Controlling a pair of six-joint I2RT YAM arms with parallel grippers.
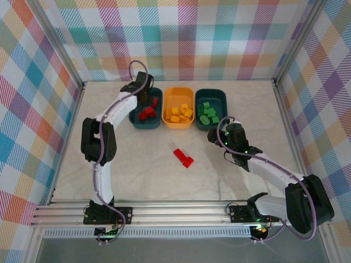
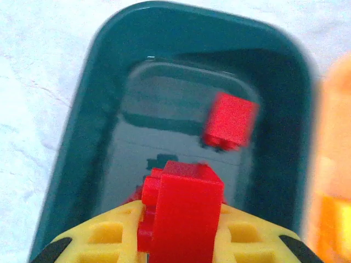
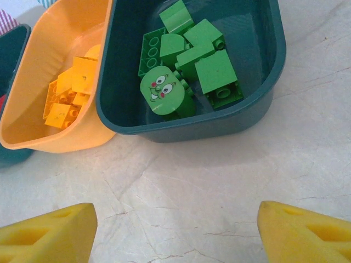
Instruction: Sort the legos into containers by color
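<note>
At mid-frame in the top view lie loose red bricks (image 1: 184, 158), likely light, hard and slick, best pinched across flat sides; the right gripper (image 3: 175, 222) gapes wide, and farther up the left gripper (image 2: 181, 235) clamps a red brick (image 2: 186, 208) over the leftmost tub (image 2: 71, 142).

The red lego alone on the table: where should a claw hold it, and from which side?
Come down from above and close on the two long sides of the red lego, mid-length. It lies flat, running diagonally far-left to near-right, so turn the claw across that line. The open right claw looks nearest.
</note>
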